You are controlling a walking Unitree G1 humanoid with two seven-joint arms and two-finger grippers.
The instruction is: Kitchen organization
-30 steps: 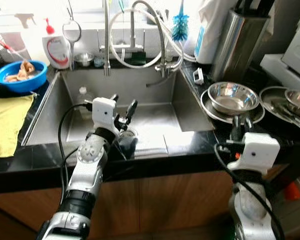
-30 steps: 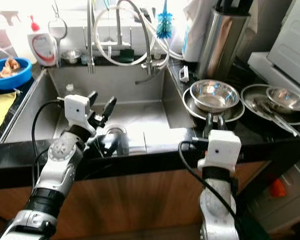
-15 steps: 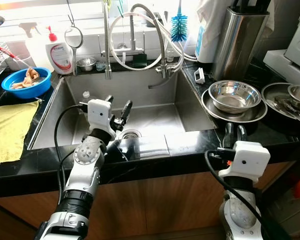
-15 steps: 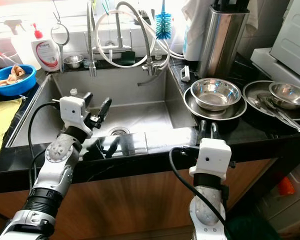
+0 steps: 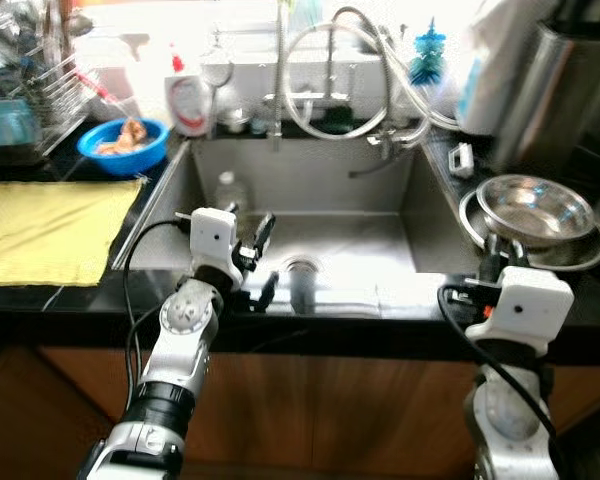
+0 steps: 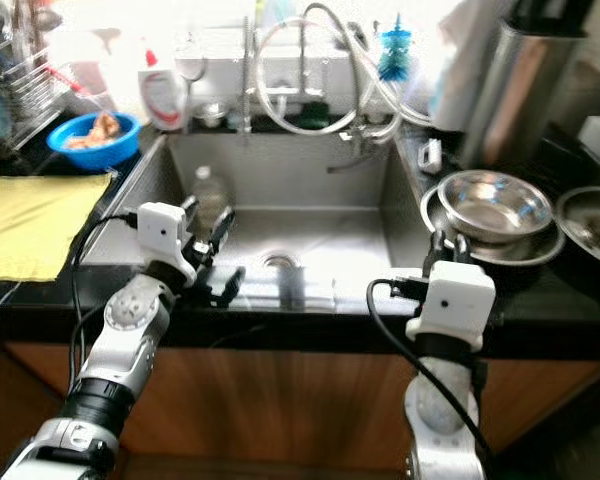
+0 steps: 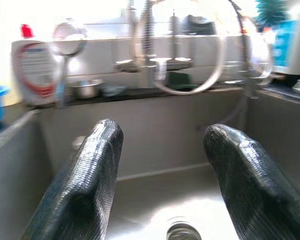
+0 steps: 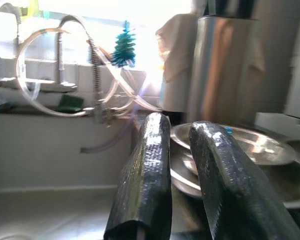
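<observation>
A steel sink (image 5: 380,185) lies before me, with a clear plastic bottle (image 5: 230,190) standing at its left wall and a drain (image 5: 300,268) in the floor. My left gripper (image 5: 248,222) hovers open over the sink's front left, nothing between its fingers (image 7: 90,175). At the counter's front edge right of the sink, my right gripper (image 5: 502,248) is shut and holds nothing, pointing at a steel bowl (image 5: 535,205) stacked on a plate. The same bowl (image 8: 260,145) sits just beyond the right fingertips in the right wrist view.
A yellow cloth (image 5: 50,230) covers the left counter. Behind it are a blue bowl (image 5: 123,147) with food scraps and a dish rack (image 5: 30,90). A soap bottle (image 5: 187,85), coiled taps (image 5: 330,70), a teal brush (image 5: 428,60) and a steel canister (image 6: 515,80) line the back.
The camera has swung left, so the sink and bowls sit further right and the dish rack has come into view. Both grippers have moved.
</observation>
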